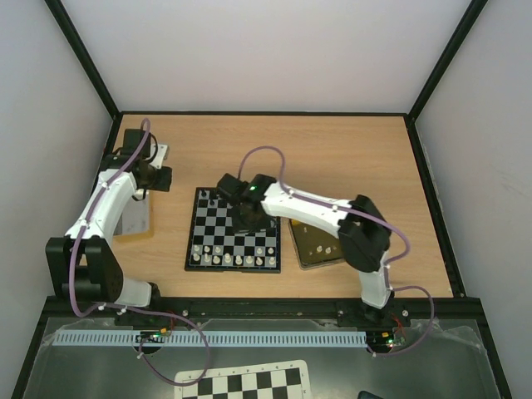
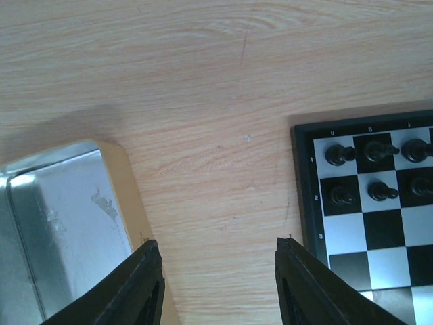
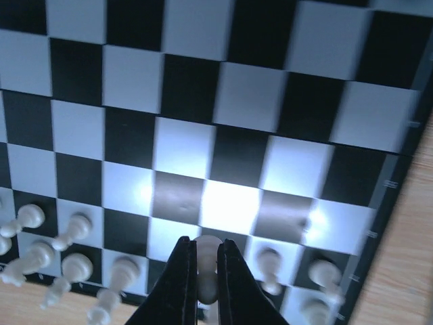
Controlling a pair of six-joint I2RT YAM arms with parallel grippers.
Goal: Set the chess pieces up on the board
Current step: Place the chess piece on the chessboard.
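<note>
**Over the middle of the board: hazards of setting down a clamped piece**

Over the middle of the small black and pale-grey chessboard with a thin black frame (image 3: 237, 101), the right gripper (image 3: 206, 247) is clamped tight on a cream-white chess piece with a rounded head (image 3: 206, 274) (too blurred to say which kind). Standing cream-white pieces (image 3: 269, 261) occupy the two nearest rows, clear of it, and several to the left look tilted.

The main risk is judged to be contact. Fingers spreading on release, or a slanted descent, could knock a neighbour over. A piece let go off-centre could straddle two squares or topple. Whether the held piece already touches the board cannot be told, so a release from too high is also possible. Glare on the squares just ahead of the fingers may hide the target.

In the top view, the right arm reaches from its base leftward across the board, with the wrist pointing down.

The left arm is folded back at the left side. The left gripper (image 2: 220, 281) stands parted and empty over the bare light wooden table (image 2: 203, 101). It lies between a square gold-rimmed tin with a silver interior (image 2: 67, 203) and the board corner holding small black pieces (image 2: 375, 150). It is well apart from the right arm, so a clash between the arms seems unlikely.
</note>
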